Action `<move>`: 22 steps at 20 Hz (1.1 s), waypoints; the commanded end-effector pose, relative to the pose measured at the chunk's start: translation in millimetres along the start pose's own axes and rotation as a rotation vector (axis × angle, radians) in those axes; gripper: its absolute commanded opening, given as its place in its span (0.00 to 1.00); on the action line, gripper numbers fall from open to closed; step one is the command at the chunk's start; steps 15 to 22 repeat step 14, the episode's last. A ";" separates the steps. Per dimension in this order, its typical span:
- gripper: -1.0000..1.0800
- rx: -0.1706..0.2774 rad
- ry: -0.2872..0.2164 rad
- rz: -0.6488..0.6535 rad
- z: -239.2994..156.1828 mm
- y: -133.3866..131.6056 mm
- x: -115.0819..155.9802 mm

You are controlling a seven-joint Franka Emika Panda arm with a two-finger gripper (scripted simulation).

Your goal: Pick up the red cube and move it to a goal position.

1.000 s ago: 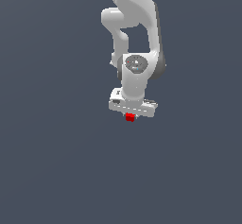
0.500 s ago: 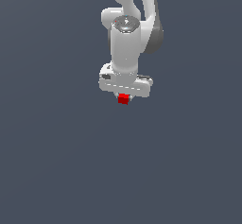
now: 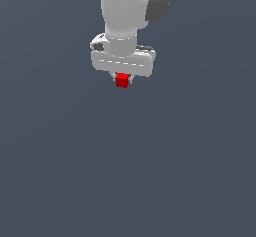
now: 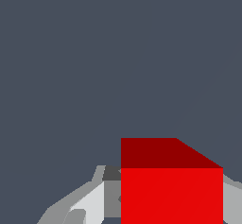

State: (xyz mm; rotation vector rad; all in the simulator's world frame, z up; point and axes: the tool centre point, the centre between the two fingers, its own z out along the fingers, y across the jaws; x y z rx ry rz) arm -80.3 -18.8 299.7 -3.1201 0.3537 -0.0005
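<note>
Now your end effector [image 3: 122, 82] pinches the cube [image 3: 122, 81] aloft; you're mid-carry, so hold that grip toward the goal.

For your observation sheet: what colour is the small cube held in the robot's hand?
Bright red; the small plain cube shows best in the wrist view.

I see the small red cube [image 3: 122, 81] between the white gripper's [image 3: 122, 79] fingers, directly beneath the white arm [image 3: 122, 11].
</note>
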 end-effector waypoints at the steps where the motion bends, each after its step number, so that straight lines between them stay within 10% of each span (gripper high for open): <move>1: 0.00 0.000 -0.001 0.000 -19.7 7.9 -4.9; 22: 0.00 -0.001 0.000 -0.001 -64.5 25.1 -12.7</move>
